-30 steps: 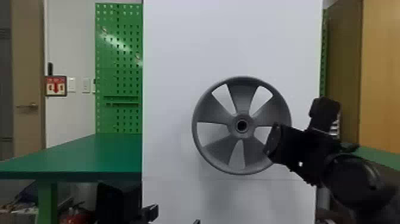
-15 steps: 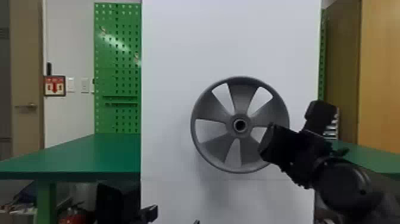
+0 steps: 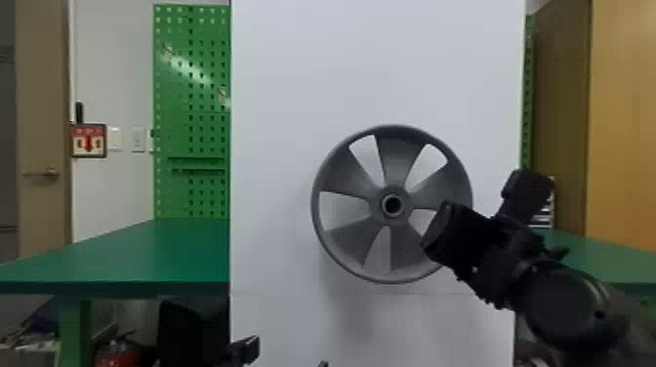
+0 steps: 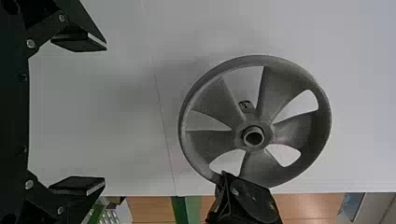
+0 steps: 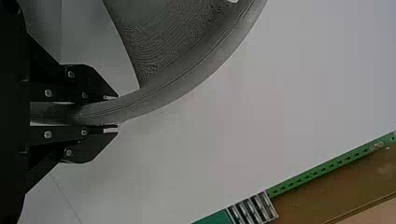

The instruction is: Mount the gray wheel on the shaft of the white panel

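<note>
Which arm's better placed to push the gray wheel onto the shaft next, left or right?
Right, probably: the right gripper holds the gray wheel by its rim, in front of the white panel. The left gripper is open, empty and lower down.

One wheel (image 3: pixel 377 213) (five spokes (image 3: pixel 396 158)), one panel (image 3: pixel 288 78), four jaws

From the robot's head, one camera looks forward at the white panel (image 3: pixel 278 146), the gray wheel (image 3: pixel 395 161) just right of center frame. The left wrist camera, turned sideways, faces both in a larger view; the right, also sideways, frames the wheel's rim (image 5: pixel 201 70) close up. All three share wheel and panel.
</note>
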Available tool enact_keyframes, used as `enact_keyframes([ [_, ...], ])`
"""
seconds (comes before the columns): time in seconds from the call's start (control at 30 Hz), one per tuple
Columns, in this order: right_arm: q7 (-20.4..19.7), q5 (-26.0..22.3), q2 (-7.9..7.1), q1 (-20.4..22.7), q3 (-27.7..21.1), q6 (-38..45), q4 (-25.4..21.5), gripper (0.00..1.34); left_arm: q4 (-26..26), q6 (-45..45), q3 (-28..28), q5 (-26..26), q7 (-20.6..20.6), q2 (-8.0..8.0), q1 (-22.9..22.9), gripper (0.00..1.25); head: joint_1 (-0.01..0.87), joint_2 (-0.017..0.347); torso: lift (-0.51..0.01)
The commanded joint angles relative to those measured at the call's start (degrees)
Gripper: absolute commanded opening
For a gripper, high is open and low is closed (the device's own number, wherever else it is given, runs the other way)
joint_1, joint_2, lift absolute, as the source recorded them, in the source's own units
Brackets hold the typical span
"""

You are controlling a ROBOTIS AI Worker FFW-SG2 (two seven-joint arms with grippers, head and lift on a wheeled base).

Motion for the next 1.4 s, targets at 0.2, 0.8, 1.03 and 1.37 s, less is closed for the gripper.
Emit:
enact_keyframes([
  [0.2, 0.0, -0.1, -0.05, 0.4, -0.1, -0.7, 0.1, 0.12, 0.0, 0.0, 0.1, 0.0, 0.0, 0.00, 0.0, 1.00, 0.038, 0.040, -0.510],
  [0.8, 0.4, 0.3, -0.40, 0.5, 0.4, -1.7, 0.5, 0.92, 0.0, 0.0, 0.1, 0.0, 0.0, 0.00, -0.1, 1.00, 0.038, 0.040, -0.510],
  [1.03, 2.1, 0.6, -0.58, 0.6, 0.6, -2.2, 0.9, 1.34, 0.0, 0.0, 0.1, 0.0, 0.0, 0.09, -0.1, 1.00, 0.038, 0.040, -0.510],
  [1.37, 2.3, 0.7, -0.49, 0.9, 0.9, -3.1, 0.7, 1.34, 0.0, 0.0, 0.1, 0.0, 0.0, 0.09, -0.1, 1.00, 0.038, 0.040, -0.510],
])
